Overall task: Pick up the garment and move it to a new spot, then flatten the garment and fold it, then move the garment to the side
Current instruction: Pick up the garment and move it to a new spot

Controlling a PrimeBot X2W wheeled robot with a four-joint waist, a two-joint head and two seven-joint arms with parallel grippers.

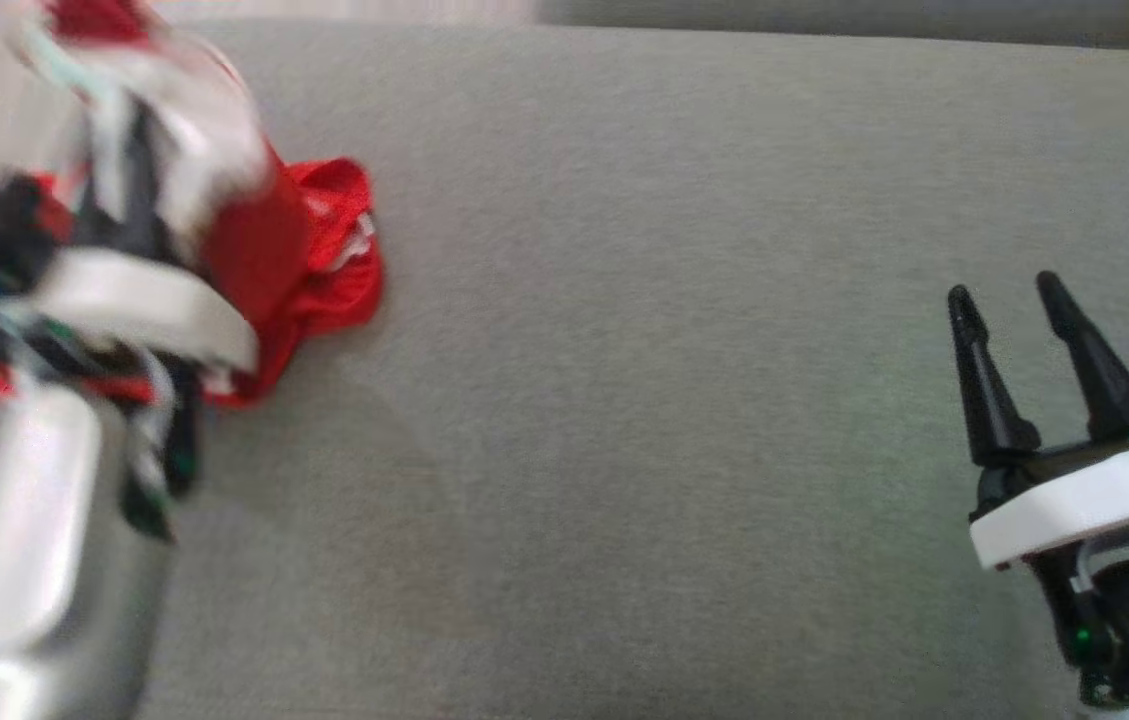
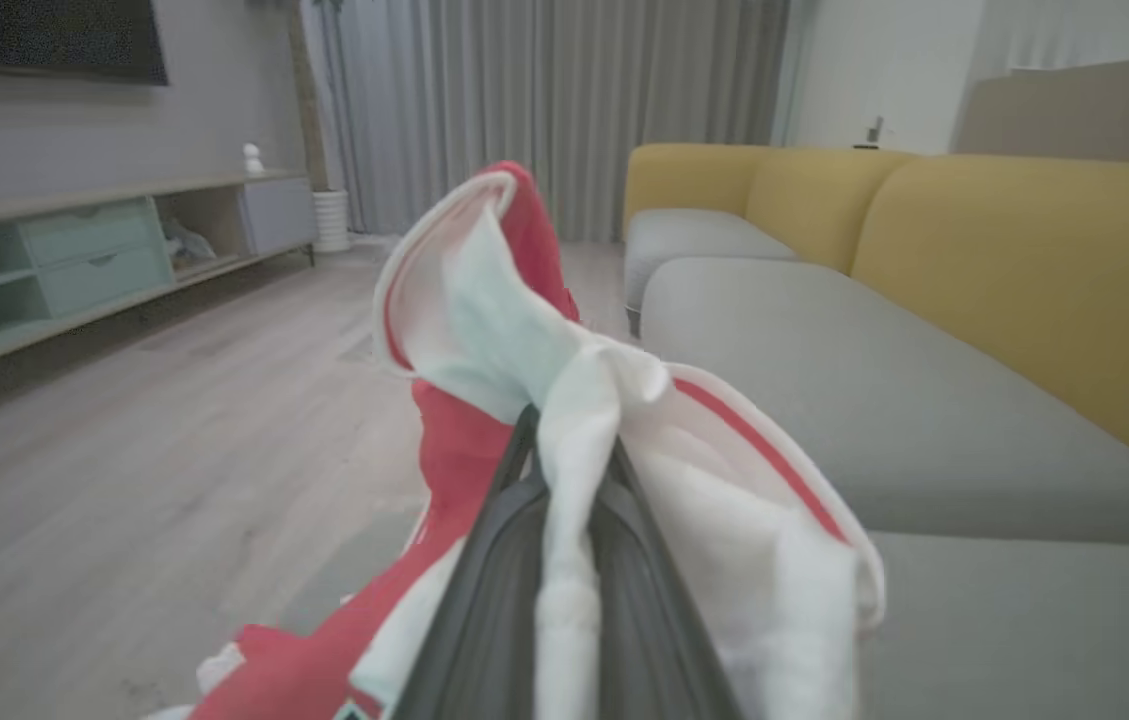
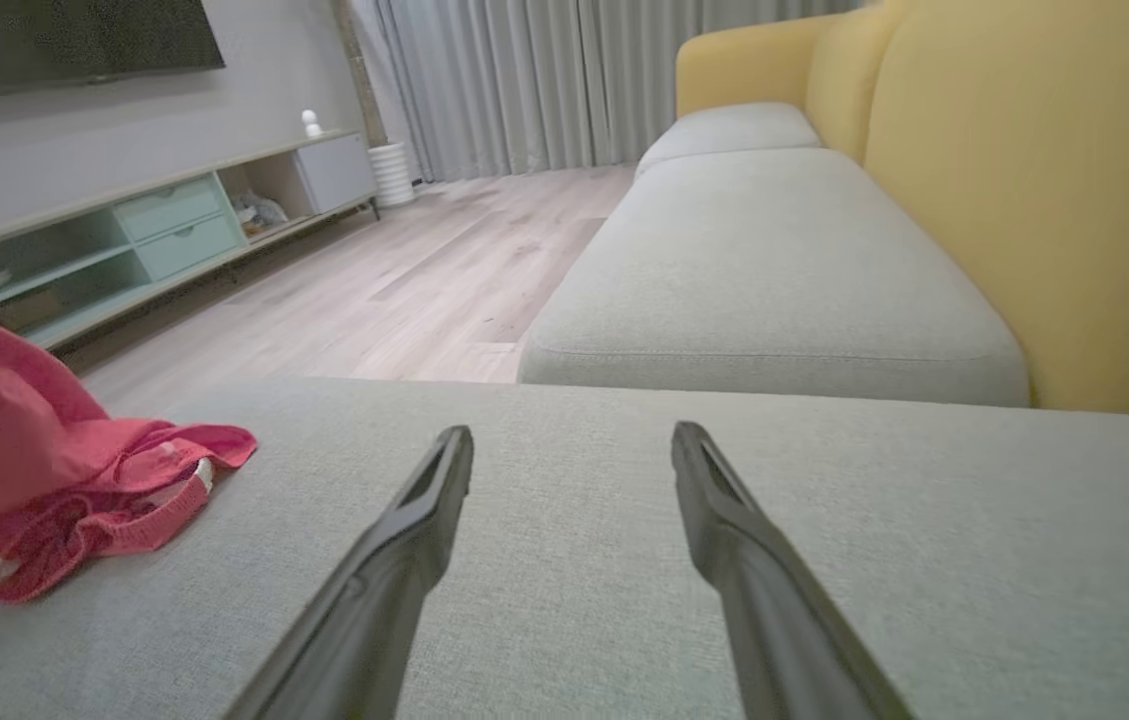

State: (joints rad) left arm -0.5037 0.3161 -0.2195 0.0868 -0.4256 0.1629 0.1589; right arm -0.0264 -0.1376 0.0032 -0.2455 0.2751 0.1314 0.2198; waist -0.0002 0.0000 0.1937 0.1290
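A big grey sofa seat (image 1: 644, 400) holds the things. The bottom part of a red and white garment (image 1: 329, 265) lies bunched up on it, over on the robot's left side. The rest of the garment rises up off the seat.

We see the garment (image 1: 324, 250), red mesh-like cloth with a white lining and white trim along its edges, crumpled and half raised. Its upper part is gathered into a white fold pinched between the jaws of the left gripper (image 2: 569, 445) and stands up in a loose peak. Its lower part lies bunched on the grey sofa seat (image 1: 674, 350), toward the seat's left side.
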